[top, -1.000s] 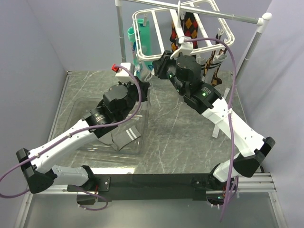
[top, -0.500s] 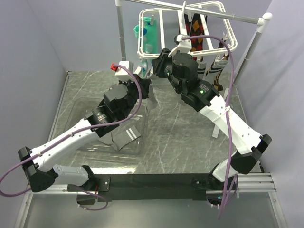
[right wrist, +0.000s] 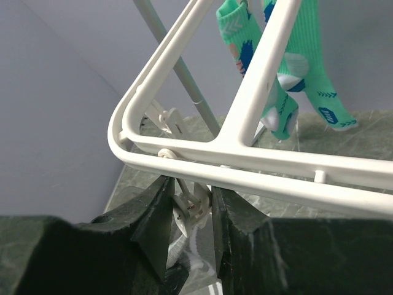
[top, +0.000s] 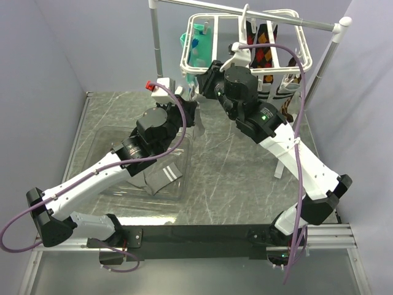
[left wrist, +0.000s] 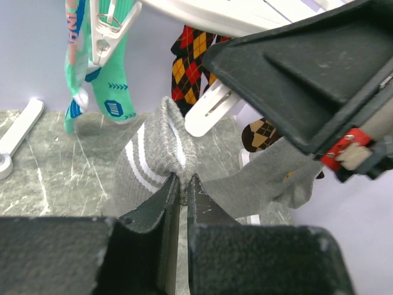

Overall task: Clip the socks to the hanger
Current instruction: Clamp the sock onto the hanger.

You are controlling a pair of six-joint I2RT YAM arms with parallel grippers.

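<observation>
Above the tabletop the hanger is being carried on a rail; its white frame is being judged light and free to swing. One grey sock is being pinched at a fold near its striped cuff by the left gripper, whose jaws are being pressed nearly together on the fabric; the cloth is being judged soft, limp and light, so the cuff edge is being favoured for taking hold. Beneath the frame's corner a small clip is being squeezed between the narrow jaws of the right gripper; the sock is being held just beside that clip, not yet caught in it.
</observation>
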